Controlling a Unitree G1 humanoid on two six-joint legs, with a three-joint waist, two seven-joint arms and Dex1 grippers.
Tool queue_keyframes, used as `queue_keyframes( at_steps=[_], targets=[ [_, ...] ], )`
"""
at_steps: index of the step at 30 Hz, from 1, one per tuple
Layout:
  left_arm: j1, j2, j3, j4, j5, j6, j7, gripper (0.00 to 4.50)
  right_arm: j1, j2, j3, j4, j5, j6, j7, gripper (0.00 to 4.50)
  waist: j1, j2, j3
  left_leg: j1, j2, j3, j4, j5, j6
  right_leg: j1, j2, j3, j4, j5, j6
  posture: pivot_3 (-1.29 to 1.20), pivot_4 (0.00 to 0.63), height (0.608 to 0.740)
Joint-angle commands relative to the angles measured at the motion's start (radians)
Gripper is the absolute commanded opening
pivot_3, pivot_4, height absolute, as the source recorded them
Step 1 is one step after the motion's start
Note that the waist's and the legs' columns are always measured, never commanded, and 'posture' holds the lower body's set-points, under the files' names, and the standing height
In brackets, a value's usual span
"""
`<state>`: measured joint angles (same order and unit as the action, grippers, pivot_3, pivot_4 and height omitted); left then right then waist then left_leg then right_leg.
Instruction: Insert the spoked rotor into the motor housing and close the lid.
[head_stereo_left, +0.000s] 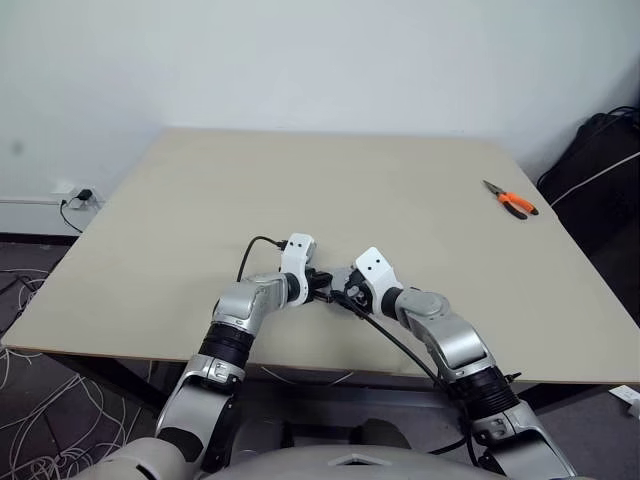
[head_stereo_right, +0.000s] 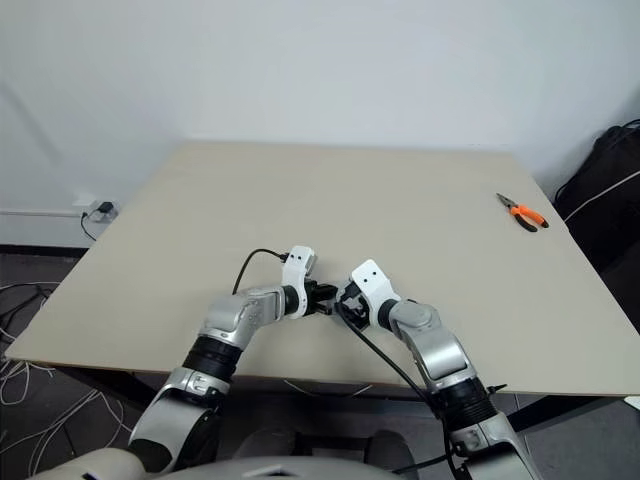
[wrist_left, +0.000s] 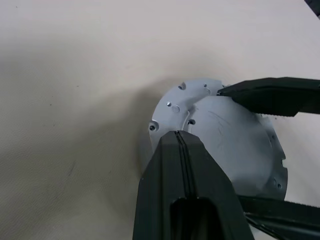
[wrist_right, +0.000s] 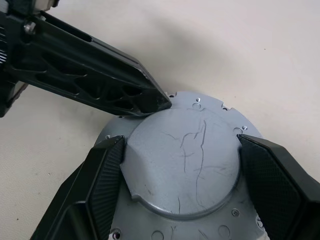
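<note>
A round grey metal disc lies flat on the table, smooth face up, with a raised round middle and a flange of small holes; I take it for the lid (wrist_right: 185, 165). It shows as well in the left wrist view as the lid (wrist_left: 235, 145). My right gripper (wrist_right: 181, 141) is shut on the raised middle, one finger on each side. My left gripper (wrist_left: 178, 135) is shut and empty, its tip at the edge of that raised part. From the head both grippers (head_stereo_left: 330, 288) meet near the table's front edge and cover the disc. The spoked rotor and the motor housing are hidden.
The beige table (head_stereo_left: 300, 190) spreads far ahead and to both sides. Orange-handled pliers (head_stereo_left: 512, 201) lie at its far right. A dark bag (head_stereo_left: 600, 150) stands beyond the right edge. The table's front edge is just behind my hands.
</note>
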<state>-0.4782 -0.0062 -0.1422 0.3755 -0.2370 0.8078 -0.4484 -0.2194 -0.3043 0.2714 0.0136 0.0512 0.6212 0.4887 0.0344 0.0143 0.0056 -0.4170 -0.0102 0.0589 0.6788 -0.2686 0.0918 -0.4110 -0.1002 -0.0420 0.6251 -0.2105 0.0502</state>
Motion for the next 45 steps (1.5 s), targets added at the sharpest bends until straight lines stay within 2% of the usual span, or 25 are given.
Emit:
queue_keyframes(
  at_steps=[1, 3, 5, 7, 18, 24, 31, 37, 40, 45],
  targets=[
    [0.012, -0.01, -0.046, 0.005, 0.01, 0.045, -0.012, 0.0, 0.03, -0.008, -0.004, 0.033, -0.019, 0.043, -0.022, 3.26, 0.002, 0.0, -0.001, 0.0, 0.0, 0.0, 0.0, 0.0, 0.0, 0.0, 0.0, 0.0, 0.0, 0.0, 0.0, 0.0, 0.0, 0.74],
    [0.015, -0.013, -0.041, 0.002, 0.008, 0.041, -0.009, 0.0, 0.042, -0.002, -0.021, 0.015, -0.003, 0.041, -0.024, 3.26, 0.004, -0.001, -0.001, 0.0, 0.0, 0.0, 0.0, 0.0, 0.0, 0.0, 0.0, 0.0, 0.0, 0.0, 0.0, 0.0, 0.0, 0.74],
    [0.02, -0.015, -0.033, -0.004, 0.006, 0.037, -0.002, 0.0, 0.056, 0.0, -0.033, -0.012, 0.004, 0.048, -0.031, 4.0, 0.006, -0.001, -0.001, 0.0, 0.0, 0.0, 0.0, 0.0, 0.0, 0.0, 0.0, 0.0, 0.0, 0.0, 0.0, 0.0, 0.0, 0.74],
    [0.023, -0.013, -0.028, -0.011, 0.004, 0.036, -0.001, 0.0, 0.071, -0.007, -0.039, -0.042, 0.006, 0.059, -0.033, 4.48, 0.005, -0.001, -0.001, 0.0, 0.0, 0.0, 0.0, 0.0, 0.0, 0.0, 0.0, 0.0, -0.001, 0.0, 0.0, 0.0, 0.0, 0.74],
    [0.045, -0.008, -0.013, -0.031, 0.0, 0.03, 0.004, 0.0, 0.198, -0.05, -0.105, -0.247, 0.045, 0.11, -0.039, 4.48, 0.007, -0.001, -0.001, 0.0, 0.0, 0.0, 0.0, 0.0, 0.0, 0.0, 0.0, 0.0, -0.001, 0.0, 0.0, 0.0, 0.0, 0.74],
    [0.054, -0.004, -0.017, -0.039, 0.002, 0.03, 0.002, 0.0, 0.29, -0.04, -0.214, -0.381, 0.116, 0.112, -0.049, 4.48, 0.005, -0.002, 0.0, -0.001, 0.0, 0.0, 0.0, 0.0, 0.0, -0.001, 0.0, 0.0, -0.001, 0.0, 0.0, 0.0, 0.0, 0.74],
    [0.056, 0.0, -0.02, -0.04, 0.003, 0.026, -0.004, 0.0, 0.335, 0.146, -0.354, -0.417, 0.243, 0.214, -0.169, 4.48, 0.004, -0.002, 0.001, -0.001, 0.001, -0.001, -0.001, 0.0, 0.0, -0.001, 0.001, -0.001, -0.001, 0.0, 0.001, 0.0, 0.0, 0.74],
    [0.053, 0.0, -0.029, -0.036, 0.006, 0.025, -0.014, 0.0, 0.251, 0.367, -0.534, -0.377, 0.42, 0.378, -0.311, 4.48, 0.004, 0.0, 0.001, -0.002, 0.0, -0.001, -0.001, 0.0, 0.0, -0.001, 0.0, -0.001, -0.001, 0.0, 0.001, 0.0, 0.0, 0.74],
    [0.053, 0.001, -0.03, -0.037, 0.008, 0.024, -0.014, 0.0, 0.201, 0.415, -0.592, -0.329, 0.481, 0.477, -0.36, 4.48, 0.005, 0.0, 0.001, -0.002, 0.0, -0.001, -0.001, 0.0, 0.0, -0.002, 0.0, -0.001, -0.001, 0.0, 0.001, 0.0, 0.0, 0.74],
    [0.056, 0.005, -0.029, -0.041, 0.008, 0.024, -0.016, 0.0, 0.147, 0.434, -0.632, -0.256, 0.543, 0.533, -0.403, 4.48, 0.004, 0.002, 0.002, -0.003, 0.0, -0.001, -0.003, 0.0, 0.0, -0.003, 0.0, 0.0, -0.001, 0.0, 0.0, 0.0, 0.0, 0.74]
  ],
)
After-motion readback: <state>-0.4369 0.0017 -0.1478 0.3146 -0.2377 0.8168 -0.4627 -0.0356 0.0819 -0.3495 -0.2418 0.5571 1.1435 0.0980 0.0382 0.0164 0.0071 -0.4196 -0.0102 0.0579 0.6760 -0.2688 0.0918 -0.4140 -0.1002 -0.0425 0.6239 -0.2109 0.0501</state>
